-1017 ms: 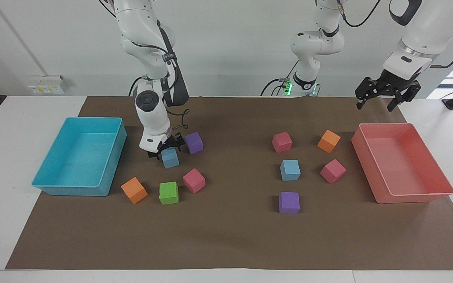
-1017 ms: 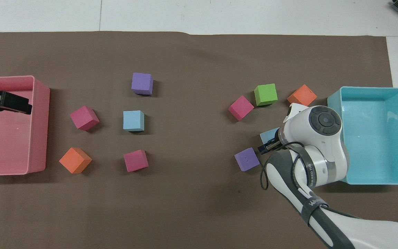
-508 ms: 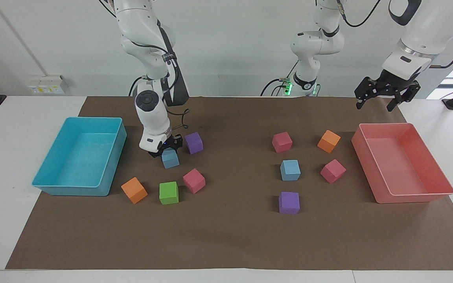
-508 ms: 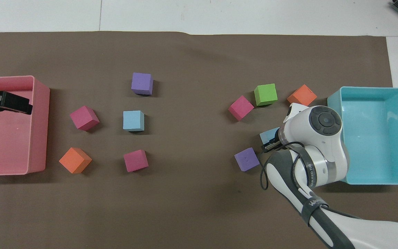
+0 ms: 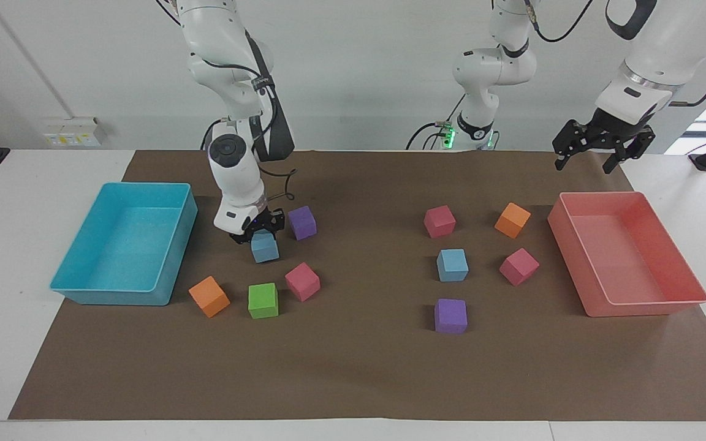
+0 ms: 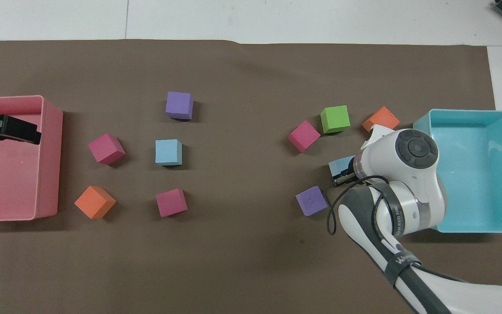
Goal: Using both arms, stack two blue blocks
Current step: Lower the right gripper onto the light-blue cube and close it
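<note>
One blue block (image 5: 265, 247) lies near the turquoise tray (image 5: 77, 269), beside a purple cube (image 5: 302, 222). My right gripper (image 5: 258, 231) is down on it, fingers against its two sides, shut on it. The overhead view shows only a corner of this block (image 6: 340, 166) under the right wrist. The second blue block (image 5: 452, 264) sits free toward the left arm's end, among the pink, orange and purple cubes; it also shows in the overhead view (image 6: 168, 152). My left gripper (image 5: 586, 164) is open and empty, up high on the pink tray's (image 5: 641, 306) side of the table, waiting.
Pink (image 5: 302, 281), green (image 5: 263, 300) and orange (image 5: 209, 296) cubes lie farther from the robots than the held block. Two pink cubes (image 5: 439, 221) (image 5: 519, 266), an orange cube (image 5: 512, 220) and a purple cube (image 5: 450, 315) surround the second blue block.
The right gripper's fingers have drawn in against the blue block and the right wrist has shifted slightly toward the turquoise tray. The left arm has not moved.
</note>
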`<state>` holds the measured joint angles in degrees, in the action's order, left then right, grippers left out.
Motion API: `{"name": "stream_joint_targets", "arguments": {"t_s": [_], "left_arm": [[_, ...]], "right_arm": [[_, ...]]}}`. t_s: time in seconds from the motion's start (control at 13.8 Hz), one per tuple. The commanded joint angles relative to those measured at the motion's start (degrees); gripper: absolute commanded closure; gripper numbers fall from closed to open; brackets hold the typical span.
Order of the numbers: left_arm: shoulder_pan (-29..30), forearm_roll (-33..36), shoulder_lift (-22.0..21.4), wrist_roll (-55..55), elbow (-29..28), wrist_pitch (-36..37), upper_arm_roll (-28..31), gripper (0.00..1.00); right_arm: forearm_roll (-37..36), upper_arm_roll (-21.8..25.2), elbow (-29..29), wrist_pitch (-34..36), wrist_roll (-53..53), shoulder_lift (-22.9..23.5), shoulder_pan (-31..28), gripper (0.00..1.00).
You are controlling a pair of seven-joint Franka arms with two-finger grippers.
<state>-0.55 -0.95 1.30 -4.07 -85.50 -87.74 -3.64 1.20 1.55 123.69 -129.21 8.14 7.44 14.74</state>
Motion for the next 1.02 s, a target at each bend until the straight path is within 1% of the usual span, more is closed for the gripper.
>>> {"name": "stream_joint_targets", "arguments": {"t_s": [0.0,0.22,0.36,0.58,0.73,0.94], "left_arm": [[-0.24,0.69,-0.07,-0.23,0.69,1.17,0.12,0.0],[-0.24,0.69,-0.16,-0.23,0.69,1.26,0.12,0.0],[-0.24,0.69,-0.16,-0.23,0.69,1.26,0.12,0.0],[-0.24,0.69,-0.16,-0.23,0.69,1.26,0.12,0.0],[-0.24,0.69,-0.16,-0.23,0.69,1.26,0.12,0.0],[-0.15,0.69,-0.16,-0.32,0.69,1.17,0.12,0.0]], "right_arm": [[1.17,-0.32,-2.21,5.53,-3.21,-3.47,0.11,1.0],[1.17,-0.4,-6.43,12.55,-5.76,-4.88,0.2,1.0],[0.82,-0.41,-9.68,16.69,-7.34,-4.71,1.16,1.0],[0.12,-0.41,-11.79,17.06,-12.26,-3.92,4.14,1.0],[0.2,-0.41,-13.55,17.23,-13.06,-3.05,4.41,1.0],[0.2,-0.49,-17.59,17.68,-18.66,0.2,7.66,1.0]]}}
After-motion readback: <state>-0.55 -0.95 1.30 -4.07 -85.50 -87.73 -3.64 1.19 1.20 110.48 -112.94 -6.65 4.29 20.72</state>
